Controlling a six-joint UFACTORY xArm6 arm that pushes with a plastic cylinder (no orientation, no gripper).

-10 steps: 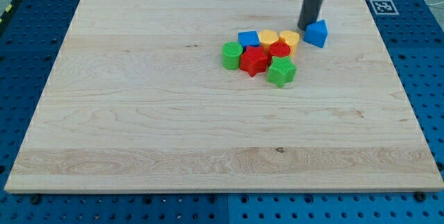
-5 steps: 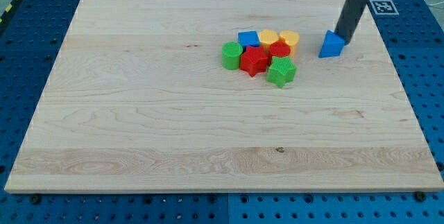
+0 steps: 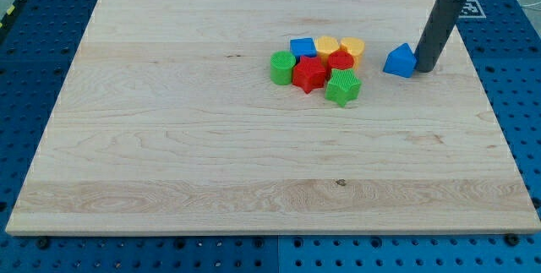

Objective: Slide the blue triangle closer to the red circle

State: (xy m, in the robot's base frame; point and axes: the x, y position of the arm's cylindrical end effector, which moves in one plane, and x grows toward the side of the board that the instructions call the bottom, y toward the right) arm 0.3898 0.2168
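Note:
The blue triangle (image 3: 401, 61) lies on the wooden board (image 3: 211, 155), right of a cluster of blocks. My tip (image 3: 424, 68) stands on the board against the triangle's right side. The red circle (image 3: 341, 60) sits in the cluster, a short gap left of the triangle, between the yellow blocks and the green star. The rod rises from the tip toward the view's top right.
The cluster holds a blue cube (image 3: 303, 48), two yellow blocks (image 3: 328, 47) (image 3: 353, 49), a green cylinder (image 3: 281, 67), a red star (image 3: 308, 74) and a green star (image 3: 343, 87). A tag marker (image 3: 470, 8) is at the board's top right corner.
My tip went from the triangle's upper left around to its right side. The triangle first shifted right and down, then moved slightly left toward the cluster.

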